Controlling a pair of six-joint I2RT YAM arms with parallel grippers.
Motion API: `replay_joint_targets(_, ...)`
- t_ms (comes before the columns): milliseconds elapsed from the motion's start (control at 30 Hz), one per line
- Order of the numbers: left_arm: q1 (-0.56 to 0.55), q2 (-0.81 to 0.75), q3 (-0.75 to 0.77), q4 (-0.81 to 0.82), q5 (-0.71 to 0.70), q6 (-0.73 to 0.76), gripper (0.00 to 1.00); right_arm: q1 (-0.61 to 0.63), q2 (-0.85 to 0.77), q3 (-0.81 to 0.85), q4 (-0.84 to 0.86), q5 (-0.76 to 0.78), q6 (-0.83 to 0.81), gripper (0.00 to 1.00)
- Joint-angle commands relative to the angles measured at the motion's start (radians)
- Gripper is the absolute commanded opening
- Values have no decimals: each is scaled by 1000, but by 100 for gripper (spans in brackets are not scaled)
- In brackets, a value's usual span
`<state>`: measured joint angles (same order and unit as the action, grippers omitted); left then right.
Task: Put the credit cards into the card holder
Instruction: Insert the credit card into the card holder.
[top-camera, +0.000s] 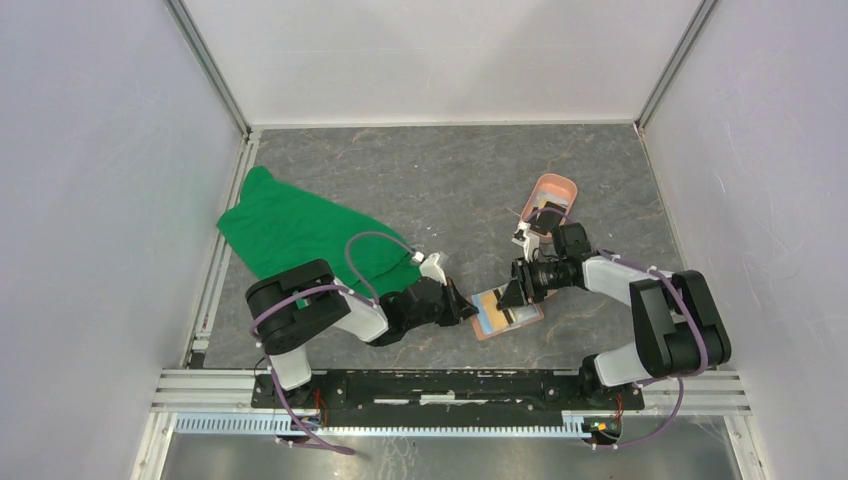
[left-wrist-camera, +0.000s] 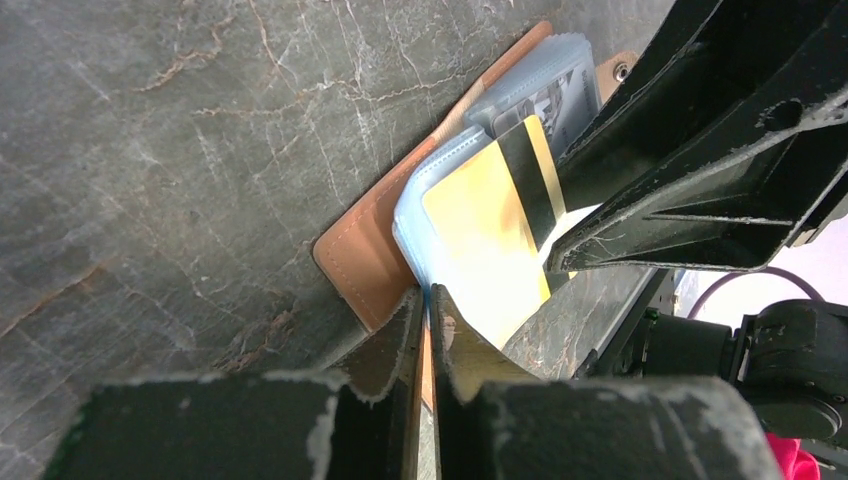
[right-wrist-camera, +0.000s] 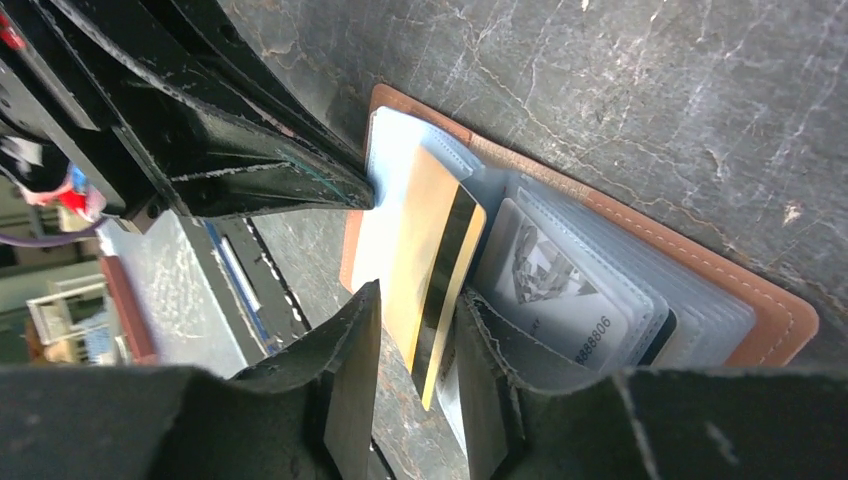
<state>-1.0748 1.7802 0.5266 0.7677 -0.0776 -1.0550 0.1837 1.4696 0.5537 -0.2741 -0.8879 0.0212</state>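
Grey marble tabletop (top-camera: 420, 180), near-centre: open card holder (top-camera: 508, 316). Pinned at tan cover edge by closed left gripper (left-wrist-camera: 425, 330), presumably to stop sliding. Gold striped card (right-wrist-camera: 425, 250) at the fingers of the partly open right gripper (right-wrist-camera: 420, 390), partway over blue-grey pocket (right-wrist-camera: 395, 170); insertion judged underway.

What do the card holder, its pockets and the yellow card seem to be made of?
The card holder: tan leather or an imitation, matte, stitched along the edge. The pockets: soft translucent plastic, slightly glossy. The yellow card: probably stiff plastic, smooth and shiny, with a black stripe.
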Motion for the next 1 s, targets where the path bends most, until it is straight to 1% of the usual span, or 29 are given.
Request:
replay_joint_targets(0, -7, -36, -31, -59, -2, 18, 13, 25, -54, 18, -59, 183, -147, 40)
replay_joint_targets(133, -8, -49, -35, -57, 3, 21, 15, 73, -105, 27, -74, 264, -186, 47)
replay_joint_targets(267, -8, -62, -44, -40, 12, 21, 16, 97, -130, 31, -85, 303, -209, 56)
replay_joint_targets(400, -8, -79, -49, -26, 23, 27, 17, 114, -110, 42, -111, 286, -239, 59)
replay_joint_targets(467, -8, -93, -51, -25, 24, 29, 17, 126, -96, 60, -132, 283, -257, 63)
replay_joint_targets(600, -8, -131, -60, -24, 18, 36, 18, 159, -87, 100, -167, 356, -317, 65)
replay_joint_targets(700, -7, -167, -71, -30, 6, 43, 19, 175, -89, 124, -200, 350, -397, 70)
replay_joint_targets(800, -7, -214, -82, -54, -16, 56, 20, 211, -97, 136, -226, 359, -467, 77)
replay_joint_targets(967, -7, -291, -99, -109, -52, 76, 22, 279, -89, 161, -282, 411, -528, 80)
